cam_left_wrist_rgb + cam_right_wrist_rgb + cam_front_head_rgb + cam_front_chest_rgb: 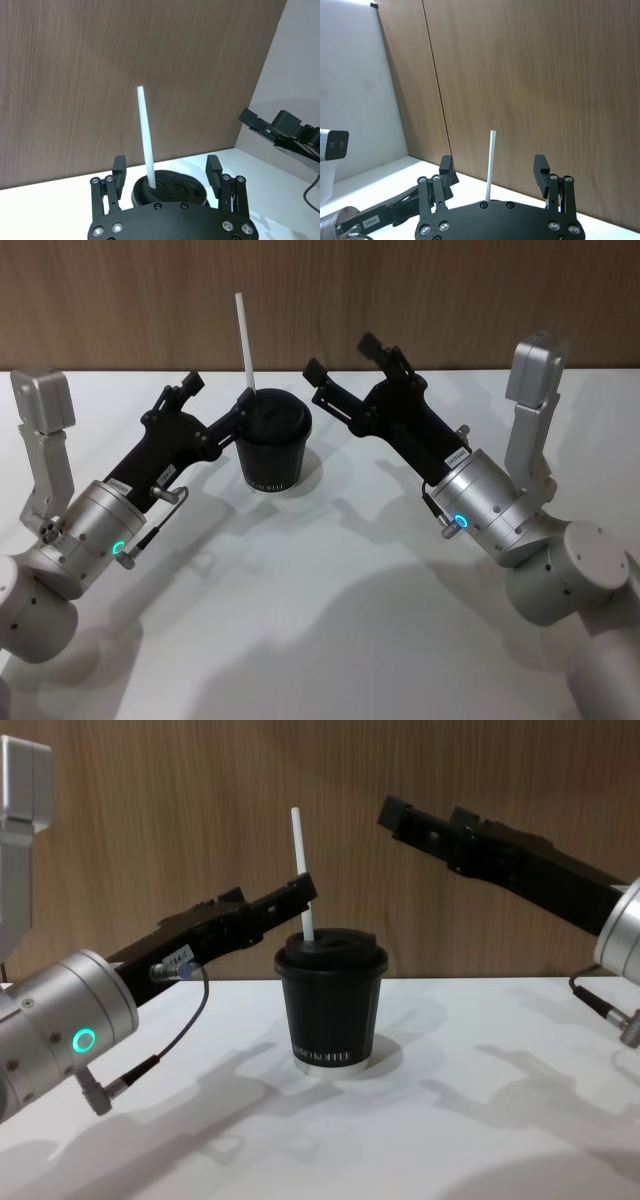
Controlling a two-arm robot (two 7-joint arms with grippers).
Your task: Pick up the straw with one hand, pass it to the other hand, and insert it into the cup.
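Standing up in the cup [274, 448], the straw [245, 343] pokes out of the black lid and leans a little to the left. The cup sits on the white table [320, 640], about in the middle and toward the far side, close to the brown wood wall [320, 300].

My left pincer [217, 400] reaches in from the left. Its two black fingers are spread apart, one on each side of the straw, just over the left rim of the lid. In my left wrist view the straw [146, 136] goes up between my fingers [118, 169] with a gap on both sides, so I am not holding anything. From the chest view my left pincer [290, 900] looks right beside the straw [302, 875], and I cannot tell from there if one tip brushes it.

My right pincer [345, 358] hangs in the air to the right of the cup and higher than the lid. Its fingers are spread wide too, and they hold nothing. In my right wrist view the straw [490, 164] shows far off between those fingers [540, 167]. In the chest view my right pincer [425, 823] is up above the cup [331, 1002] and well apart from it.
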